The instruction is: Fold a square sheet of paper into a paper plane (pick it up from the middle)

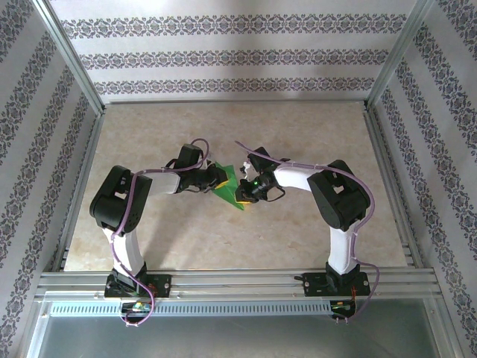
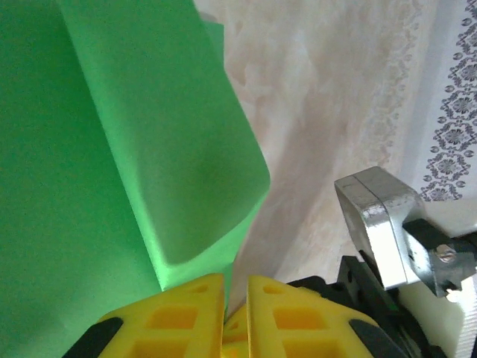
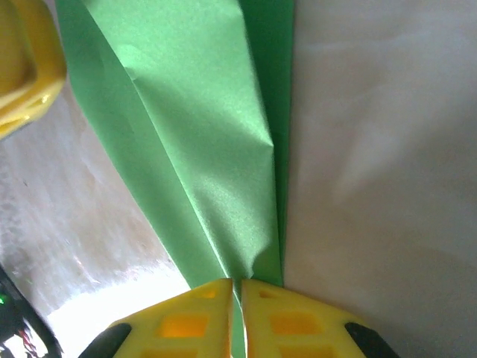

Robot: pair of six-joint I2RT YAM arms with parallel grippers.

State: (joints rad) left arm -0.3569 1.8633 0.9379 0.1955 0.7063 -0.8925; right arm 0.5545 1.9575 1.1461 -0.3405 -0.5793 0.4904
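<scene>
**While Two Grippers Met, Green Paper Sat Between Them**

As the top camera looked down, the left gripper and the right gripper met near the middle of the table, their tips pointing toward each other. Between them sat the paper, a bright green folded piece, roughly triangular from above. Each arm reached inward from its base with its elbow bent outward.

Through the left wrist camera, the left gripper had its yellow fingers pressed nearly together, with only a thin slit between them. The paper ran down to that slit, but the fingers were not seen pinching its edge. It covered the left half of that view in layers, and one flap bulged forward with a rounded corner. Right of the fingers stood a silver block on dark hardware. Beyond it lay the pale marbled table and a patterned wall.

Through the right wrist camera, the right gripper likewise had its yellow fingers closed to a hairline gap, clamped on the narrow end of the paper. From there the paper widened upward, showing a long crease and a darker strip along its right edge. One yellow finger of the left gripper showed at the upper left, just beside the paper's edge. Whether the paper touched the table could not be told.
</scene>
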